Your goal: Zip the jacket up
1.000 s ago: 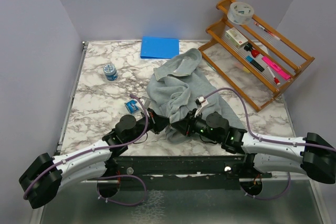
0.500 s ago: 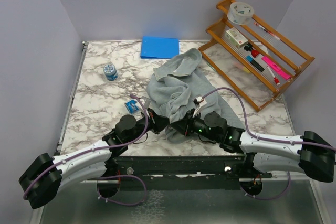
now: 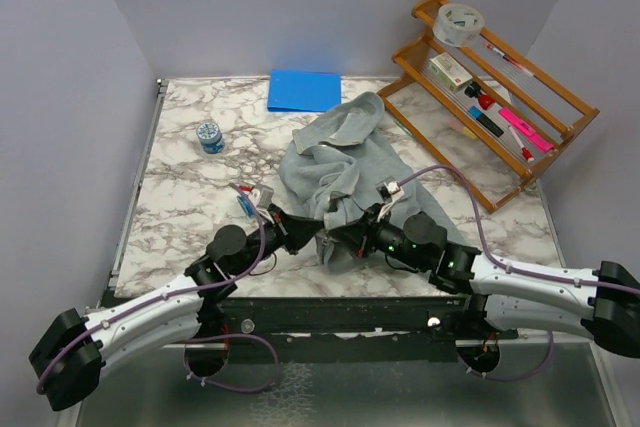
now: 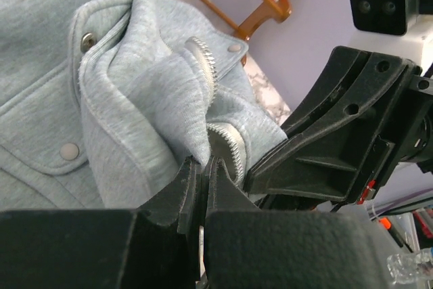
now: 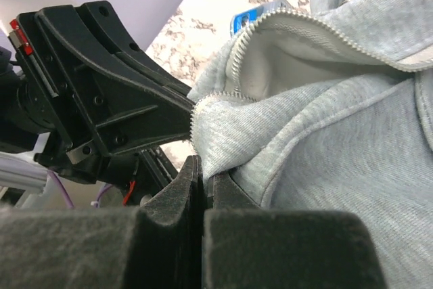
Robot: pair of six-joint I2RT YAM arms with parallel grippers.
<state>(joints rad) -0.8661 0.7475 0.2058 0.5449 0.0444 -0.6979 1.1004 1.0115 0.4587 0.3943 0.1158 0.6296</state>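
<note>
Right pincer [image 5: 201, 166] is now squeezing shut on the edge of the jacket [image 3: 345, 159], no longer apart. On the table [image 3: 190, 187], the jacket is lying bunched just in front of the blue folder [image 3: 304, 90]. Left pincer [image 4: 201, 167] is pinching the other edge. Zipper teeth [image 4: 232, 145] are hanging apart; all the zipping is waiting.

From above, the near hem of the jacket [image 3: 345, 162] is hidden under the left gripper [image 3: 311, 235] and right gripper [image 3: 331, 235], and both wrist views crop the jacket at their borders. Just left of the jacket, a small blue object [image 3: 246, 206] is too small to identify.
</note>
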